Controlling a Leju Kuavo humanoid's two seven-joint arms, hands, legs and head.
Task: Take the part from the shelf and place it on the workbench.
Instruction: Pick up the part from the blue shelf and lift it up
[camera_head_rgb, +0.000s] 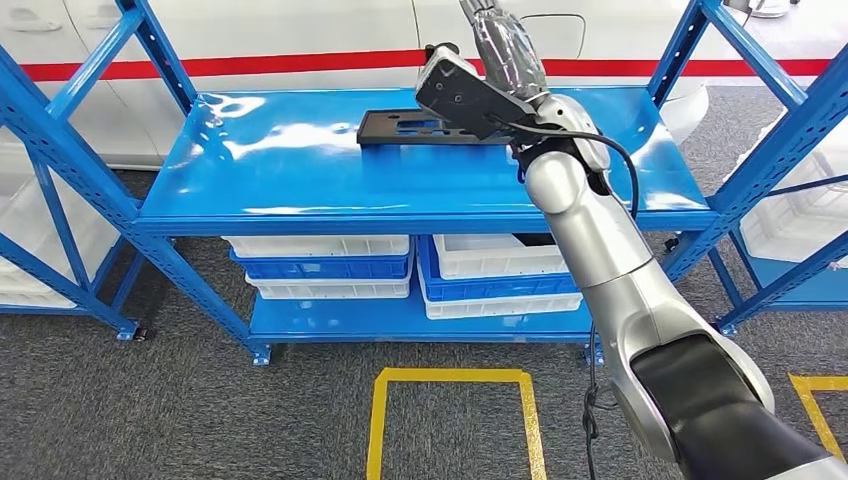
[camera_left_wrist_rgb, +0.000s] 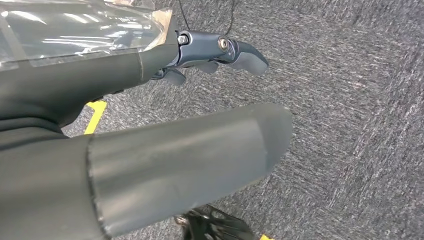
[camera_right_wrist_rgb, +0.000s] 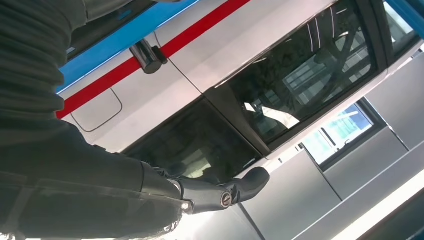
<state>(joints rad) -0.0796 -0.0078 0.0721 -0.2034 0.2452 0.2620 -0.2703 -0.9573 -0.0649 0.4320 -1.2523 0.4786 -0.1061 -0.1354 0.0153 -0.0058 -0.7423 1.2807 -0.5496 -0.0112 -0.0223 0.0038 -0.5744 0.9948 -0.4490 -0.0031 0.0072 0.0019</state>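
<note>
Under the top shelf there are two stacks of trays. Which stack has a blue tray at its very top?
Neither stack does: both are topped by white trays. The difference is lower: the right stack has a taller blue tray in the middle, directly under its open white tray.

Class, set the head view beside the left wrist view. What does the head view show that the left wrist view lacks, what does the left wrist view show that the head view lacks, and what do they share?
Head view alone: the blue shelf with the black part lying on its top level, white and blue bins below, the right arm raised over the shelf, and a white vehicle with a red stripe behind.

Left wrist view alone: the left hand, holding nothing, hanging above the floor.

Both: grey carpet and yellow floor tape.
</note>
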